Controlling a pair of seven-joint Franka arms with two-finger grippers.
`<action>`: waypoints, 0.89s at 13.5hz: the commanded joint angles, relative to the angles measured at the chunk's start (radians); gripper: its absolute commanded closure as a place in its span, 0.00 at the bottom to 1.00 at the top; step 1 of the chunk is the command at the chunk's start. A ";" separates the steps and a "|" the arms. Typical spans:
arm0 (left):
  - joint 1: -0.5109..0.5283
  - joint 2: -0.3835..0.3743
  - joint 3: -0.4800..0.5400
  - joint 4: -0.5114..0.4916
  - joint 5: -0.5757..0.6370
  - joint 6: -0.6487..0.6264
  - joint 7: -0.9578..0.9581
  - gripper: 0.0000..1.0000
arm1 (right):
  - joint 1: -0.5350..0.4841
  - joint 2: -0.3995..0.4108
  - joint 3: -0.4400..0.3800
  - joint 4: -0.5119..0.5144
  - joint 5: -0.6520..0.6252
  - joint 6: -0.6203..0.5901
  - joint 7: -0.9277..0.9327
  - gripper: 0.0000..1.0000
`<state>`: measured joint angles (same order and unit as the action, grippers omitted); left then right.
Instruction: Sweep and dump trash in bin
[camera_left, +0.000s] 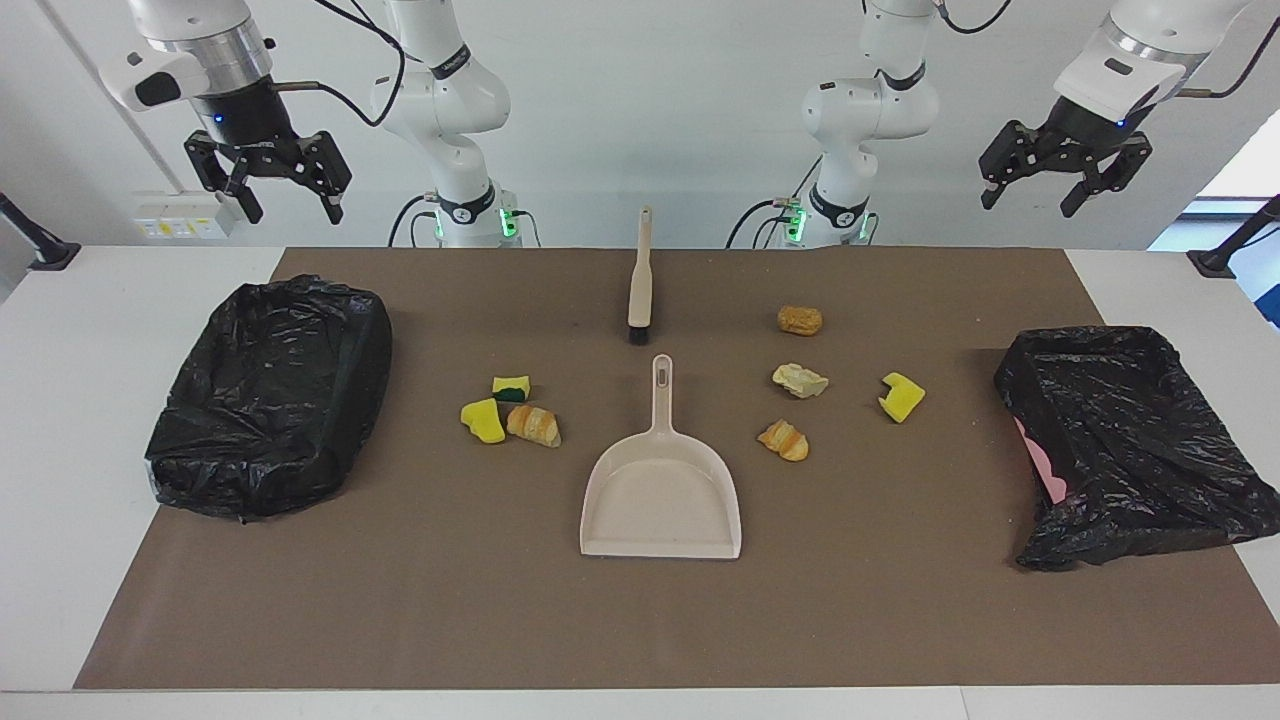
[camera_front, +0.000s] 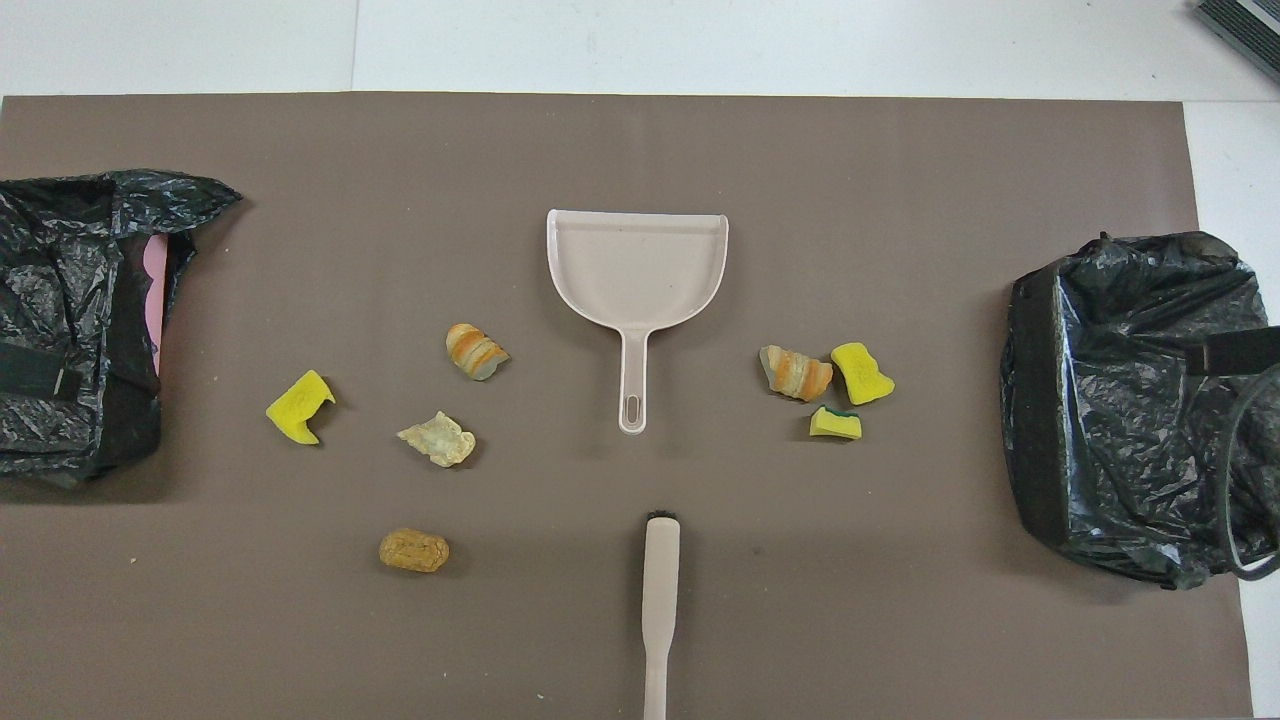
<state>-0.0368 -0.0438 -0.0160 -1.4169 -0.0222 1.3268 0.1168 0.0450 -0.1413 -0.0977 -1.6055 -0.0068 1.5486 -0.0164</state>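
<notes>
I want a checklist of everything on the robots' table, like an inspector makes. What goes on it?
Surface: brown mat over a white table.
Job's things: seven bits of trash lying loose on the mat, three toward the right arm's end, four toward the left arm's end; dustpan mid-mat, empty; brush nearer the robots than the dustpan; a bin lined with a black bag at each end.
Clutter: a dark ribbed object at the table's far right.
Grippers: left gripper and right gripper both open, empty, raised, waiting.
Cables: black ones run along the arms.
Surroundings: white wall, socket strip.
</notes>
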 joint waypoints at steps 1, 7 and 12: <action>-0.015 -0.022 0.008 -0.022 0.010 -0.011 0.004 0.00 | -0.010 -0.021 0.010 -0.020 -0.002 -0.015 -0.013 0.00; -0.015 -0.022 0.005 -0.020 0.007 -0.001 0.001 0.00 | -0.010 -0.027 0.010 -0.025 -0.002 -0.016 -0.011 0.00; -0.015 -0.021 0.004 -0.020 0.007 -0.003 -0.003 0.00 | -0.008 -0.027 0.012 -0.025 0.001 -0.013 -0.010 0.00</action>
<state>-0.0372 -0.0439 -0.0202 -1.4170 -0.0222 1.3254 0.1167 0.0454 -0.1473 -0.0972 -1.6117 -0.0067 1.5457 -0.0164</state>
